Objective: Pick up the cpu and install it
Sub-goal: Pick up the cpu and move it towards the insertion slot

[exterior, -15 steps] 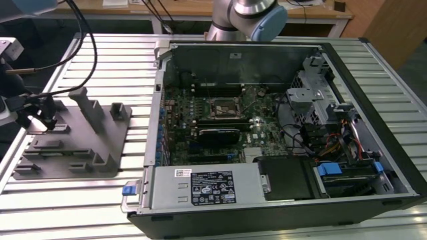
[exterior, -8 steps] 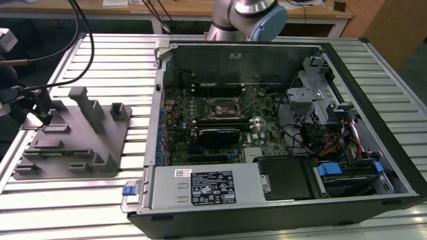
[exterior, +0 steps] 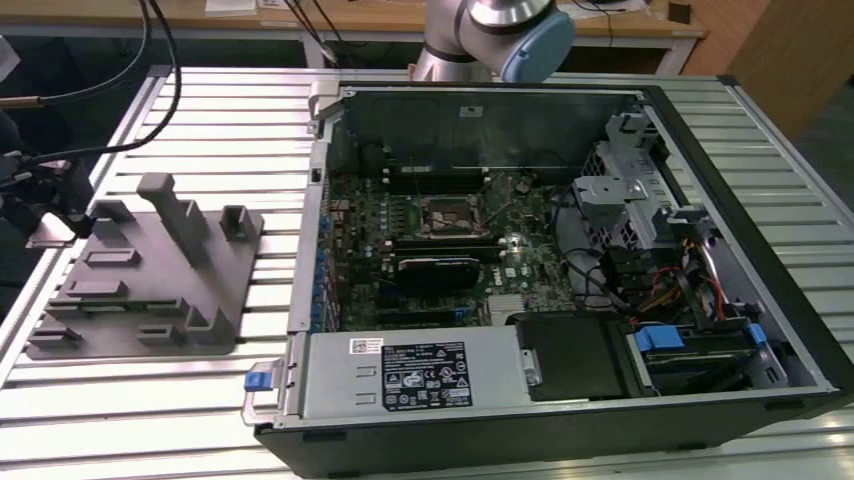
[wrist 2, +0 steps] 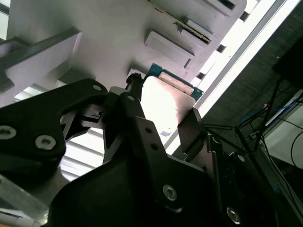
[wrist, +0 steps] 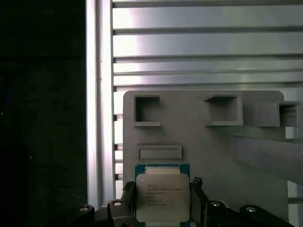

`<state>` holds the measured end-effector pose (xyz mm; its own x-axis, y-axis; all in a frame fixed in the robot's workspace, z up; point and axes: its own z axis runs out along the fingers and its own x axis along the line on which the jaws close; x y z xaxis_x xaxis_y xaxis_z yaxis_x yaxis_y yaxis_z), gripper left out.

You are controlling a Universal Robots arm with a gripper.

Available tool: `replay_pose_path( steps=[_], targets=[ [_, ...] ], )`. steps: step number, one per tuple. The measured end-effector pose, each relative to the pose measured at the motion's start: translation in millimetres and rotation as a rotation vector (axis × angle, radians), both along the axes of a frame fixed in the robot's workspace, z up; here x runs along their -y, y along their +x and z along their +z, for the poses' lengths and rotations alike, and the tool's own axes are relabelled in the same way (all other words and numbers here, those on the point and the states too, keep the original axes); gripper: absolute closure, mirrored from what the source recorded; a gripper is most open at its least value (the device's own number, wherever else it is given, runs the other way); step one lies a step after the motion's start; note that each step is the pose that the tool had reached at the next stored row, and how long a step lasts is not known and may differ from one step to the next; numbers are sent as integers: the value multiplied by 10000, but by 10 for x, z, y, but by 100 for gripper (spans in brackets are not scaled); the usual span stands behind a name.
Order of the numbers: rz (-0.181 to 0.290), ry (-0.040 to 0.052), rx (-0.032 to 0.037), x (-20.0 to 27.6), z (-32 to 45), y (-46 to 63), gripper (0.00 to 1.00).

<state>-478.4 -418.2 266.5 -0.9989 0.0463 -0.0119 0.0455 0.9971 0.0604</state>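
Note:
The cpu [wrist: 162, 195] is a small square chip with a silvery top and a green rim. My gripper [wrist: 162, 188] is shut on it, one dark finger [wrist: 127, 190] against each of two opposite edges. In the second wrist view the cpu [wrist 2: 166, 99] shows bright between the two black fingers [wrist 2: 134, 111]. The exterior view has the gripper [exterior: 56, 222] at the far left, over the left corner of the grey tray [exterior: 147, 290]. The motherboard's square socket [exterior: 447, 212] lies open inside the computer case, far off toward the exterior view's right.
The grey tray [wrist: 199, 137] carries upright posts and rectangular pockets close to the gripper. The open computer case [exterior: 561, 260] holds a black heatsink block [exterior: 438, 268], drive cages and cables. Slatted metal tabletop [exterior: 134, 400] surrounds both, and black cables trail at the left.

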Motion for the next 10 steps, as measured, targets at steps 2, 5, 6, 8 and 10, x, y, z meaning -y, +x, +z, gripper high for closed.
replay_pose_path(
  steps=[2, 5, 6, 8, 10],
  targets=[
    [1, 11, 5, 0, 46, 0, 45],
    [0, 17, 15, 0, 112, 0, 45],
    [1, 18, 25, 0, 140, 0, 45],
    [2, 17, 46, 1, 201, 1, 45],
    [1, 18, 67, 0, 260, 0, 45]
  ],
)
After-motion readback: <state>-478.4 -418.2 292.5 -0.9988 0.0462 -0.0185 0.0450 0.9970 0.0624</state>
